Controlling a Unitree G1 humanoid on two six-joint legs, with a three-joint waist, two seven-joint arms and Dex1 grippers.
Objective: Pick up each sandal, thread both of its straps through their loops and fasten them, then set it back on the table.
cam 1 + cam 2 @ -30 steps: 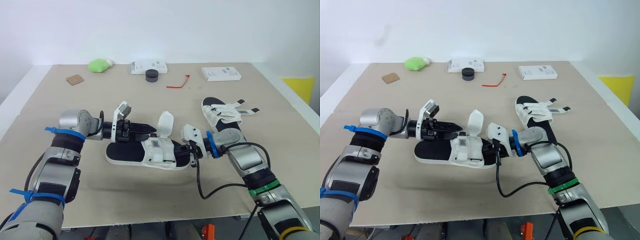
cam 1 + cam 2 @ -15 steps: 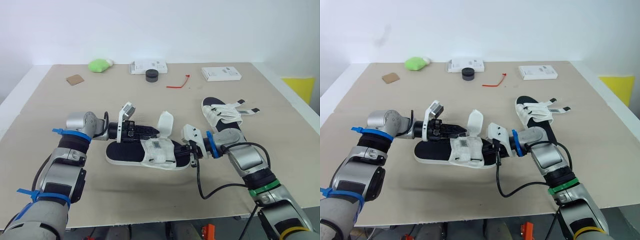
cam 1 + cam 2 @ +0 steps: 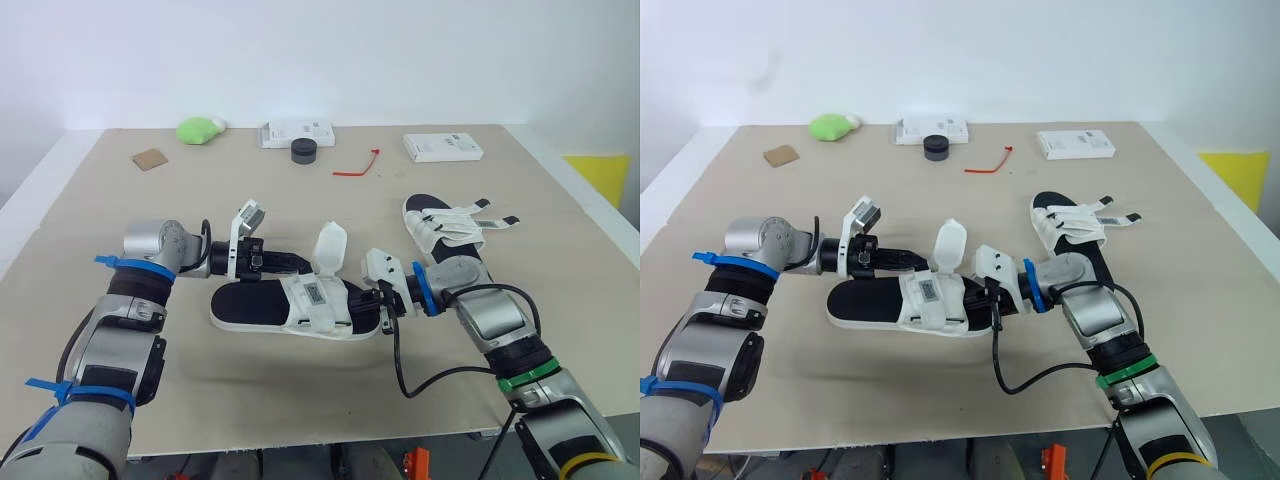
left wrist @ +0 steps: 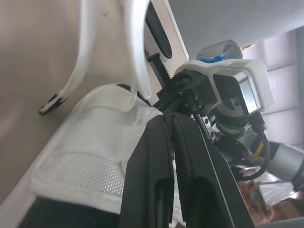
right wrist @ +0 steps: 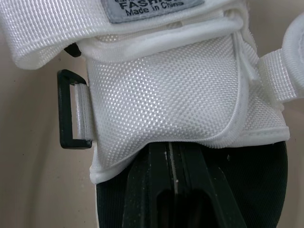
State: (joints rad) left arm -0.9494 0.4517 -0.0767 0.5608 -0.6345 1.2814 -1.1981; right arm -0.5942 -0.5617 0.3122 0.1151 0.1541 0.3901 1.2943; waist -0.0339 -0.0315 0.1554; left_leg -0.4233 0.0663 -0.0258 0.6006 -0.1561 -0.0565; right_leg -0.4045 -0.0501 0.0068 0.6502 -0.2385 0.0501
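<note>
- Near sandal [image 3: 262, 306]: lies flat at the centre of the surface [image 3: 200, 200], between the two tools; one strap [image 3: 330, 245] stands upright.
- Left tool [image 3: 300, 264]: fingers [image 4: 152, 180] pressed together, tips at the white upper [image 4: 80, 171] beside the upright strap; whether they pinch fabric cannot be told.
- Right tool [image 3: 372, 300]: fingers [image 5: 152, 180] pressed together over the black footbed, tips hidden under the upper.
- Far sandal [image 3: 445, 228]: on the surface beyond the right arm, strap ends splayed.
</note>
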